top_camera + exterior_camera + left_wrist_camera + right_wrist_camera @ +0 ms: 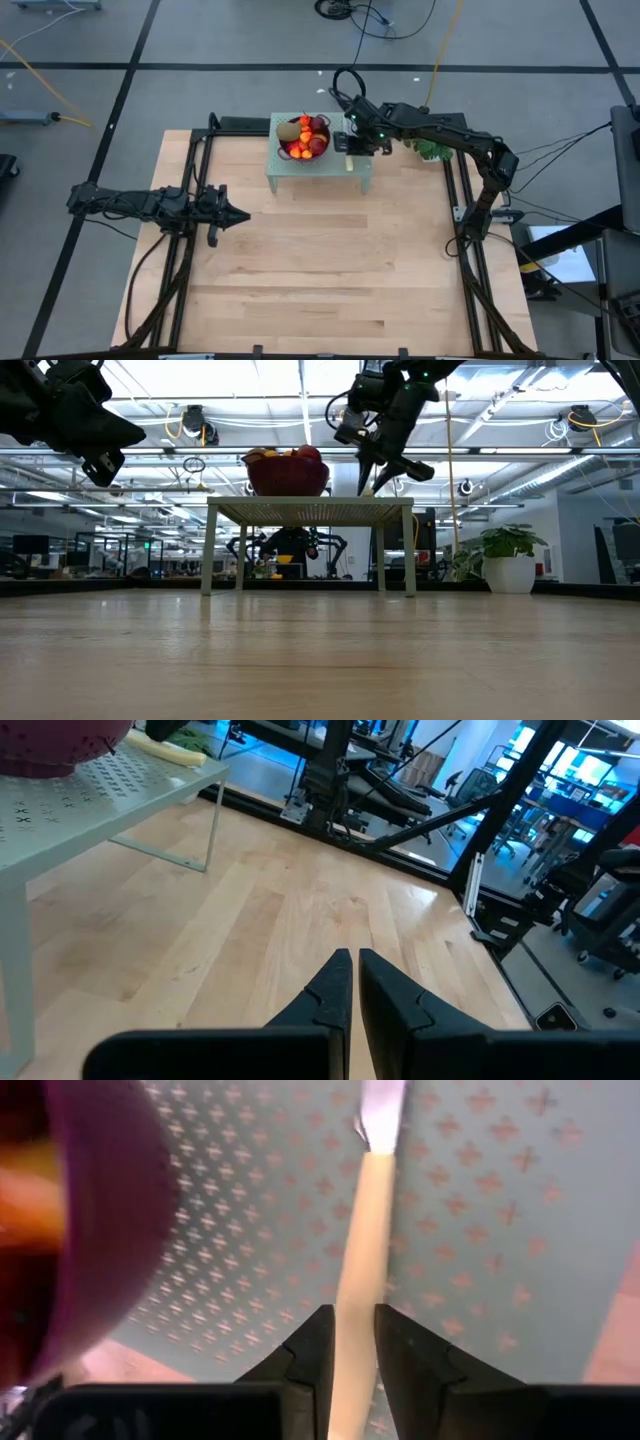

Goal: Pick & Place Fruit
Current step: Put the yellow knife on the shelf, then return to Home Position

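Straddling the pale handle of one knife (358,1290), the right gripper (352,1342) has a finger on each side of it, narrowly parted; whether they press it I cannot tell. The knife lies on one small perforated green stand (360,176), just beside one purple bowl (317,152). The fruit (304,134) sits heaped in that bowl; pieces overlap beyond counting. Well apart from the stand, the left gripper (238,215) hovers closed over the wooden table (320,280). A potted plant (508,555) stands at the back right of the table.

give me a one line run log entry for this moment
right gripper: jaws around knife handle on small table | fruit: in bowl | left gripper: shut, idle over tabletop
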`<control>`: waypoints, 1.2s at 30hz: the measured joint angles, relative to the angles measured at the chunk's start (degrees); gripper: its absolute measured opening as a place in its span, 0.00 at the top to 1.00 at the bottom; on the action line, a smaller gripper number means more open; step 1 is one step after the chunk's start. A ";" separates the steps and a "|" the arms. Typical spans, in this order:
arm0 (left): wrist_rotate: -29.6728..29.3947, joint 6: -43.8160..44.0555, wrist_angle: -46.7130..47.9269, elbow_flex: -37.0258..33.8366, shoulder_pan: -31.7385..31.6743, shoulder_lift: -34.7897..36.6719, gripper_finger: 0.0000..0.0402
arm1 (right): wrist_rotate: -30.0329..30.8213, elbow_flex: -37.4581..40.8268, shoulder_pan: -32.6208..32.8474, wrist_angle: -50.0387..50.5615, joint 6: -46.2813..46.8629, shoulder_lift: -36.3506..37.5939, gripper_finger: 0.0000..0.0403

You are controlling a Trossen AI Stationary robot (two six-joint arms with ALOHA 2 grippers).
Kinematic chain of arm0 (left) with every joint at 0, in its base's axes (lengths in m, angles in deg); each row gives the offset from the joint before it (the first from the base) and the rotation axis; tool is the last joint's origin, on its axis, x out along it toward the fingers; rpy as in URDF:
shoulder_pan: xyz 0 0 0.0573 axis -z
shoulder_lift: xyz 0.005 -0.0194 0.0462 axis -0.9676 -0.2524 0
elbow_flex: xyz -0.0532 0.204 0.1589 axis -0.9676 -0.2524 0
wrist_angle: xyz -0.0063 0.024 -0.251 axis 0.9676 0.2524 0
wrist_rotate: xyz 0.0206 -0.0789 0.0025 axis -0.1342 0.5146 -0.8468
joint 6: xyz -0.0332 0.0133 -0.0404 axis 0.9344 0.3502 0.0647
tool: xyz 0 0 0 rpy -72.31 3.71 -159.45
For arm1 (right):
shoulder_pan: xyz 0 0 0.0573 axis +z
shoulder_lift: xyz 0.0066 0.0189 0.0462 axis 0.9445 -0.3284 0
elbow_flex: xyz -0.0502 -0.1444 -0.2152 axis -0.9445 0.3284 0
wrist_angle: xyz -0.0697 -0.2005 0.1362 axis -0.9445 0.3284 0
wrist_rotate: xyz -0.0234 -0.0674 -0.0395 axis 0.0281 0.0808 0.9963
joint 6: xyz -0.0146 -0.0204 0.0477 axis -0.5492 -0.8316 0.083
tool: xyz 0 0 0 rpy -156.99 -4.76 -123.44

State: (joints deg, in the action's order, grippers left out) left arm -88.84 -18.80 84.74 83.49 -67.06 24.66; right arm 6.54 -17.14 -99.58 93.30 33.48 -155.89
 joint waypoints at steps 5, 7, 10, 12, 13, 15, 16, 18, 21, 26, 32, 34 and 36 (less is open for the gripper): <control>0.00 0.00 0.00 0.00 0.02 0.00 0.95 | -0.04 0.00 -0.02 -1.40 0.18 0.00 0.84; 0.00 -0.02 0.00 0.00 0.02 0.00 0.95 | -0.02 0.00 -0.02 -1.42 0.17 0.00 0.85; 0.00 0.00 0.00 0.00 0.02 0.00 0.95 | 0.20 0.00 -0.02 -1.42 -0.04 0.00 0.86; 0.00 -0.02 0.00 0.00 0.02 0.00 0.95 | 0.24 0.00 -0.02 -1.77 -0.53 0.00 0.87; 0.00 0.00 0.00 0.00 0.02 0.00 0.95 | 0.26 0.00 -0.02 -2.18 -0.75 0.00 0.87; 0.00 -0.02 0.00 0.00 0.02 0.00 0.95 | 0.34 0.00 -0.02 -2.54 -1.37 0.45 0.88; 0.00 -0.02 0.00 0.00 0.02 0.00 0.95 | 0.47 0.00 -0.02 -2.53 -2.13 0.79 0.89; 0.00 0.16 0.00 0.00 0.02 0.01 0.95 | 0.68 0.00 -0.02 -2.66 -3.59 1.99 0.91; 0.10 0.20 -0.02 0.00 0.02 0.02 0.95 | 3.74 0.00 0.57 -1.20 -6.07 4.41 0.95; 0.31 -0.34 -0.74 0.02 0.02 0.02 0.95 | 11.04 0.00 2.38 0.72 -12.00 9.94 0.99; 0.31 -0.75 -1.64 0.02 0.02 0.02 0.95 | 18.83 0.02 5.38 1.93 -19.45 16.59 1.00; 0.23 -0.77 -1.66 0.02 0.02 0.04 0.95 | 21.46 0.01 6.82 1.88 -23.00 18.58 1.00; -0.19 -1.32 -1.69 0.02 0.02 0.07 0.95 | 23.66 0.00 8.29 1.92 -27.03 20.39 1.00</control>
State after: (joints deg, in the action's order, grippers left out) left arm -89.02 -20.12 83.06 83.51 -67.04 24.72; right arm 30.20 -17.14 -91.29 95.22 6.45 -135.49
